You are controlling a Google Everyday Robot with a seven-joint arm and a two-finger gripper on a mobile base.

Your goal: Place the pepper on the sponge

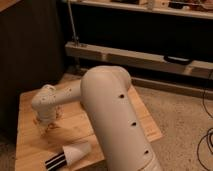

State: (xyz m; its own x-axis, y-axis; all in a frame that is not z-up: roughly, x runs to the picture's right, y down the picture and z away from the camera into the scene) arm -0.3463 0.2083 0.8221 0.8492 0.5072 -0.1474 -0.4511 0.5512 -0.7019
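**End effector low over the table's left half, at the pepper**

The white arm (117,115) fills the middle and hides much of the wooden table (30,145). Bare wood shows along the left and near edges, with open floor beyond the right edge. The end effector (48,122) points down at the tabletop, well in from the left edge; whether it is spread or pressed together I cannot tell. A white striped cup (70,154) lies on its side near the front edge. A small orange patch, seemingly the pepper (51,126), sits at the end effector's tip; held or not is unclear.
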